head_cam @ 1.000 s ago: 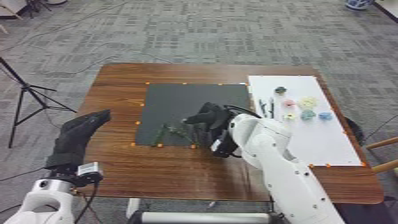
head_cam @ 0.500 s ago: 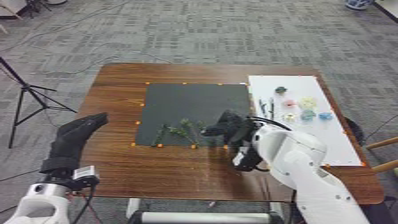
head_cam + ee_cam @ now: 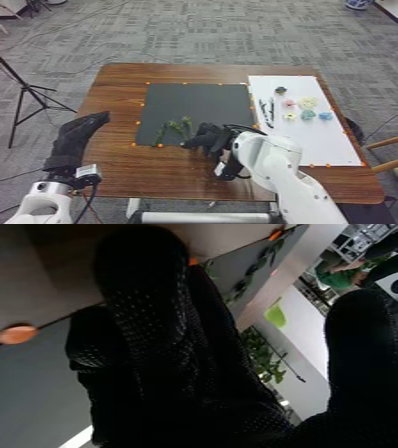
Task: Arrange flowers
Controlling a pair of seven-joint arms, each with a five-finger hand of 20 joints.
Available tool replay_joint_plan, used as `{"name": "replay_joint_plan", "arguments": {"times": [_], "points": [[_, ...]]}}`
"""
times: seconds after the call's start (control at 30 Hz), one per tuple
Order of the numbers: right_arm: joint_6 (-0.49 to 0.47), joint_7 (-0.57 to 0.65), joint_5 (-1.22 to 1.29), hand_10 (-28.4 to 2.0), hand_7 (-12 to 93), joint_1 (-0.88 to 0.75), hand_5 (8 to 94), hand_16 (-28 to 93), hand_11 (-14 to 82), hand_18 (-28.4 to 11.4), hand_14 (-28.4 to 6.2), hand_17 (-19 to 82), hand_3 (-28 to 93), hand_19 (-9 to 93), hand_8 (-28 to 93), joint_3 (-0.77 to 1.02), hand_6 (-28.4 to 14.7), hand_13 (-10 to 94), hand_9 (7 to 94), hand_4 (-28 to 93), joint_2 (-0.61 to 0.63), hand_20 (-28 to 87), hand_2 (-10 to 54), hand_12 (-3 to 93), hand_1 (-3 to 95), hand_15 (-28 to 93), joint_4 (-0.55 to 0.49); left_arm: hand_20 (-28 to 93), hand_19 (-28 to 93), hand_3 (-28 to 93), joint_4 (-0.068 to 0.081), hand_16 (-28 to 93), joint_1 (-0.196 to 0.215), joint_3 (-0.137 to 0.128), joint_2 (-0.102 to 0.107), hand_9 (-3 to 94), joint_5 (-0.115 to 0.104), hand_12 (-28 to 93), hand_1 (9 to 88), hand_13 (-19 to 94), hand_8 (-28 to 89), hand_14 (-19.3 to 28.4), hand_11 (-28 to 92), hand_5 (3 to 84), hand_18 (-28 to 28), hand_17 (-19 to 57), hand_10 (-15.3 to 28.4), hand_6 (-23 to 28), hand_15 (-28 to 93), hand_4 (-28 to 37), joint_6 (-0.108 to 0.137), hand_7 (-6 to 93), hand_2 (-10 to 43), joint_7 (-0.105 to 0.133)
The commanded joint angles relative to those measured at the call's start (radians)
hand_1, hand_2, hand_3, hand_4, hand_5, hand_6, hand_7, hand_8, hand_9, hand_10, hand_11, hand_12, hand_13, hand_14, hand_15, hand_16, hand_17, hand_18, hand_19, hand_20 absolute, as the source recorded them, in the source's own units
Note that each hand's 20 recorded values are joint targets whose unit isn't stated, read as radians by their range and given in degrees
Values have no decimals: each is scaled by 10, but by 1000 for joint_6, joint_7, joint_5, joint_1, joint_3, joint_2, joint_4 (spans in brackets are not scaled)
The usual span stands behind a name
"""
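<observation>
Worktop [image 3: 129, 172]: beneath both hands. Black mat [image 3: 197, 100]: beyond the right hand [image 3: 210, 137]. White sheet [image 3: 327, 145]: to that hand's right. Right hand: part open, fingers extended, thumb apart. Left hand [image 3: 78, 132]: part open, fingers straight, left of the mat. Green stems [image 3: 175, 127]: on the mat, just left of the right hand. Flower heads [image 3: 307, 102]: on the sheet, beyond and right of the right hand.
</observation>
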Motion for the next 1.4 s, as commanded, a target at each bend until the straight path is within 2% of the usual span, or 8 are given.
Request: {"name": "replay_joint_plan", "arguments": {"times": [0.03, 0.2, 0.33, 0.43, 0.6, 0.7, 1.13, 1.4], "points": [[0, -10, -42, -195, 73, 5, 650, 333, 107, -192, -57, 553, 496, 849, -47, 22, -108, 937, 788, -90, 17, 324, 30, 156, 196, 353, -11, 152, 45, 691, 3, 28, -2, 6, 3, 436, -6, 108, 279, 304, -82, 144, 188, 514, 109, 20, 132, 42, 79, -187, -3, 144, -42, -2], [5, 12, -91, -187, 79, 6, 661, 335, 120, -191, -57, 551, 504, 848, -43, 127, -99, 937, 810, -88, 86, 323, 23, 166, 198, 351, -17, 152, 46, 690, -1, 28, 11, -5, -2, 436, -7, 109, 279, 304, -82, 144, 188, 514, 109, 19, 131, 42, 79, -188, -1, 144, -42, -3], [186, -21, -223, -168, 90, 42, 672, 344, 153, -188, -58, 543, 550, 843, -31, 149, -87, 935, 835, -89, 135, 324, -23, 200, 231, 340, 50, 152, 46, 691, -1, 28, 11, -6, -3, 437, -9, 108, 279, 304, -82, 145, 188, 515, 109, 20, 131, 42, 79, -188, -1, 145, -42, -4], [247, -21, -304, -153, 130, 89, 682, 348, 206, -184, -56, 543, 577, 842, -17, 140, -75, 934, 848, -94, 150, 326, -76, 223, 261, 342, 133, 152, 46, 690, 2, 28, -1, 4, -1, 437, -4, 108, 279, 304, -82, 145, 188, 515, 109, 19, 131, 42, 79, -188, -9, 145, -42, -6], [266, -29, -421, -138, 209, 141, 702, 325, 287, -169, -33, 564, 581, 864, -16, 98, -60, 937, 864, -111, 182, 331, -95, 244, 270, 407, 235, 152, 45, 690, 7, 28, -21, 16, 3, 437, 6, 108, 279, 305, -82, 145, 188, 515, 109, 20, 131, 42, 79, -189, -19, 144, -42, -9], [272, -43, -485, -131, 255, 159, 715, 301, 306, -166, -26, 579, 577, 881, -18, 73, -53, 937, 877, -119, 203, 330, -95, 249, 258, 447, 263, 152, 45, 691, 3, 28, -11, 14, 1, 437, 7, 108, 279, 305, -82, 145, 188, 515, 109, 20, 130, 43, 79, -189, -14, 144, -42, -8], [299, -45, -517, -120, 327, 223, 737, 248, 345, -163, -8, 607, 551, 922, -23, 48, -43, 937, 905, -120, 246, 324, -95, 252, 242, 543, 297, 152, 45, 691, -6, 28, 12, 12, -6, 437, -1, 108, 279, 306, -81, 145, 187, 514, 109, 20, 132, 42, 80, -187, -2, 146, -42, 2], [210, -43, -598, -118, 334, 240, 747, 230, 348, -163, -6, 613, 564, 931, -30, 23, -39, 937, 914, -109, 205, 320, -95, 250, 264, 564, 379, 152, 45, 690, -1, 28, -2, 15, -7, 437, -2, 108, 279, 306, -82, 144, 188, 514, 109, 20, 132, 43, 80, -188, -13, 144, -42, 2]]}}
